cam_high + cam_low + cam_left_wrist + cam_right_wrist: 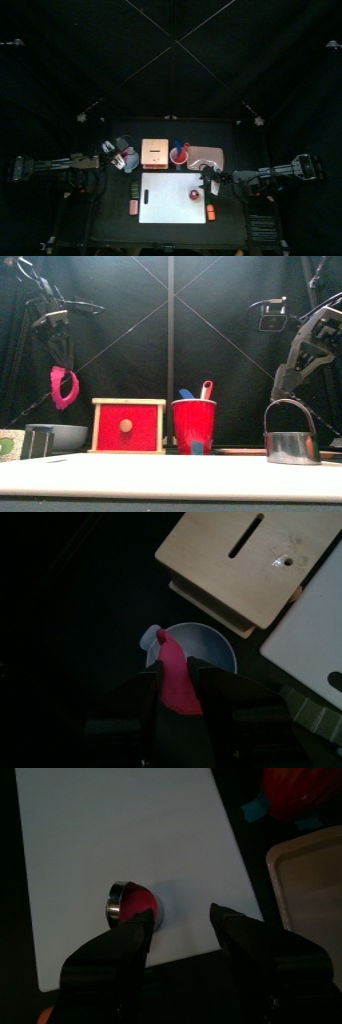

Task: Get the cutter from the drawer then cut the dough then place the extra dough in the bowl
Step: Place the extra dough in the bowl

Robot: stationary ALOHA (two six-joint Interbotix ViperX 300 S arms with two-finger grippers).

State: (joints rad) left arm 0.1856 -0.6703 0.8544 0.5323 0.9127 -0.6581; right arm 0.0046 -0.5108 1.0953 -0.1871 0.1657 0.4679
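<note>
Pink dough (173, 667) in left gripper (182, 692), right gripper (181, 928) spread

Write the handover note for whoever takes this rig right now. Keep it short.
Left claw: shut on the extra dough, which hangs above the blue-grey bowl.
Right claw: open, low over the white board, close beside the cutter.
Done: the cutter is out and stands on the board; the dough is cut and the extra piece is lifted off.
Left: let the extra dough go into the bowl.
</note>
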